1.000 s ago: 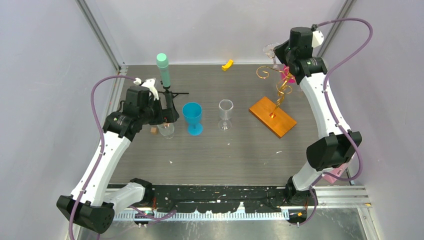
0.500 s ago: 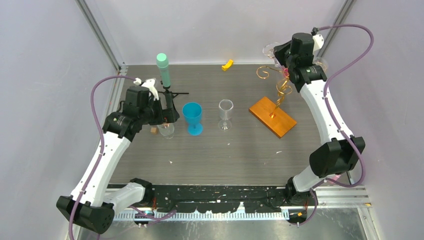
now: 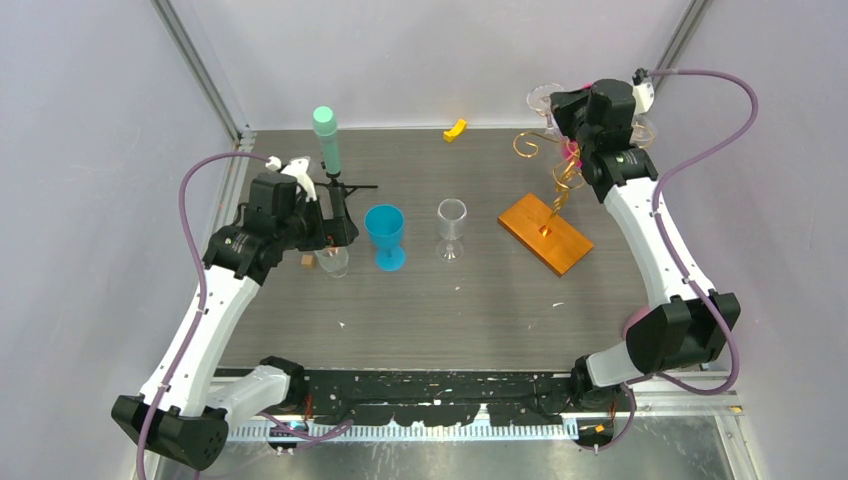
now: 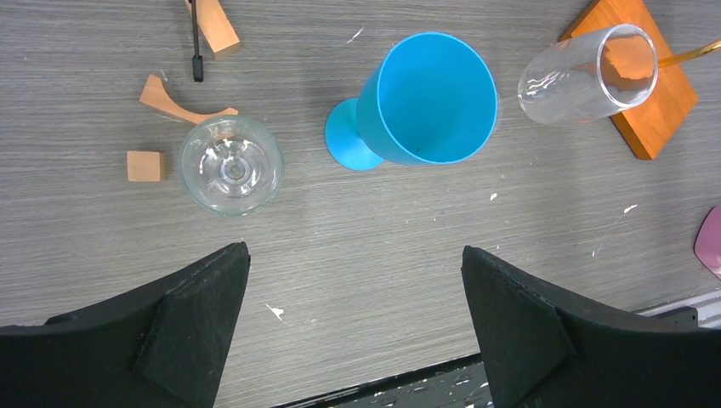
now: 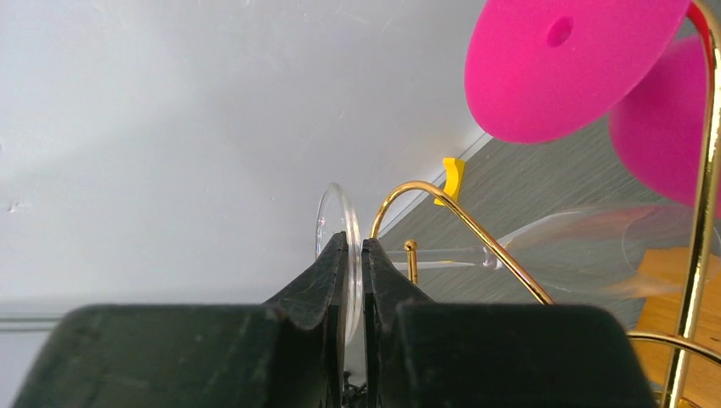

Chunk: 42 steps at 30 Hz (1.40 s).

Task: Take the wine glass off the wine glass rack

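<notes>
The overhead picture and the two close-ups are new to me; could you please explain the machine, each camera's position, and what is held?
These are two robot arms bolted to a table. The wide picture comes from a fixed camera above and behind them; the others come from a camera on each wrist. On the table stand a blue goblet, a tall clear glass, a black tripod carrying a mint-green cylinder, and the wine glass rack: gold wire on a wooden base. The left end effector is open and empty. The right end effector is shut on the foot of a clear wine glass whose stem crosses the rack's wire; a pink glass hangs there.
</notes>
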Motion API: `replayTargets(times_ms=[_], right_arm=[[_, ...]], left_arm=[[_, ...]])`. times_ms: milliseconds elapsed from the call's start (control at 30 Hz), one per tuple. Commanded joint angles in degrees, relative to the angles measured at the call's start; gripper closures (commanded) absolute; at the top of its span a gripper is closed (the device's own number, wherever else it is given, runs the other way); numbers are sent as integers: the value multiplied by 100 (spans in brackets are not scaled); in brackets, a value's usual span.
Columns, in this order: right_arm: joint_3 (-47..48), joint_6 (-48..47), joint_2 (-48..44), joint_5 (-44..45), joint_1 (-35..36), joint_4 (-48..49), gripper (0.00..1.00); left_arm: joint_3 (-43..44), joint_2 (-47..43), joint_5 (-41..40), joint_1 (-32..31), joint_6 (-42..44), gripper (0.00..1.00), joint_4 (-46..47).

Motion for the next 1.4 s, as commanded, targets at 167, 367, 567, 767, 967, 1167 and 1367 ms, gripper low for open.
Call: replayTargets(times_ms=[167,367,567,767,967,1167,1367], right_arm=[[-391,554,-530,600,-43,833,100],[-395,693,-434,725,-68,935,100],[-198,761,-219,721,-106,905,100],[-223,952,-109,598,-106,944,100],[-277,1043,-68,460,-106,968,100],[-234,979,-91,637,-106,989,100],[-347,1100,-220,902,-106,997,100]], left_arm=[[109,-75,106,36,-29,1,65],[125,-54,135,36,-29,1,70],[126,-63,118,36,-12,1,54],[129,-79,99,36,7,1,44],[102,-88,93,36,15,1,39],[95,-97,76,36,24,1,39],[95,-100,63,36,32,1,23]])
